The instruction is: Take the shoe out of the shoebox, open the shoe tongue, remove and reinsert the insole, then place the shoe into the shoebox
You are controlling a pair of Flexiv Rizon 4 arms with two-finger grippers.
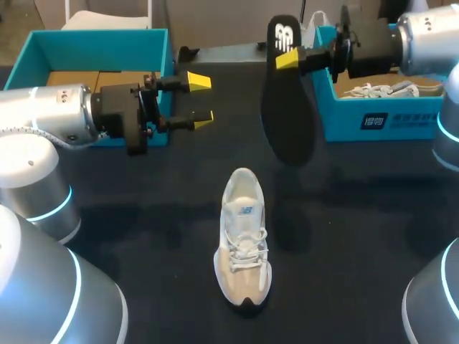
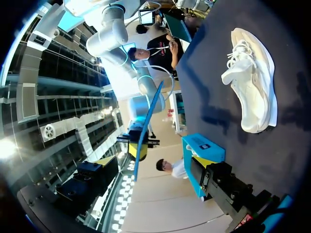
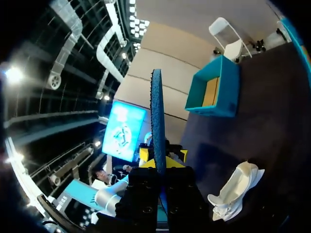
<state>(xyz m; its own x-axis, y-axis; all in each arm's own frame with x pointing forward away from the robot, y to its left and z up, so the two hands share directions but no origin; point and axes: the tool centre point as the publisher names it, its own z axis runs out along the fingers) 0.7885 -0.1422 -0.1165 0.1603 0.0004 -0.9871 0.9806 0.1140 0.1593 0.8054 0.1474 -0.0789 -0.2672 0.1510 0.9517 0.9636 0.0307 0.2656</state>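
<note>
Closest to the right wrist camera is the thin black foam insole [image 3: 156,111], seen edge-on and showing a blue side. The right jaws clamp it from both sides at their yellow fingertips [image 3: 146,154].

The head view shows its broad face. The insole [image 1: 287,115] is held roughly level, gripped near its end with the white logo, and its free end points toward the robot. This hold probably keeps the free end clear for feeding back into the shoe.

The pale grey and white lace-up shoe [image 1: 244,240] stands upright on its sole on the dark cloth-covered surface [image 1: 129,244], outside both boxes. It is below and in front of the insole and does not touch it. Its toe points toward the robot and its mouth faces up, which suits reinsertion.

The left jaws stand wide and hold nothing. Their fingertips [image 1: 198,81] hover near the left shoebox [image 1: 43,41], an open teal cardboard box, and are well apart from the shoe. They are likely waiting to steady it.

Only the head view shows a second shoe [image 1: 380,89] inside the right shoebox [image 1: 344,118]. The left wrist view shows the shoe [image 2: 255,82] from the side at a slant.
</note>
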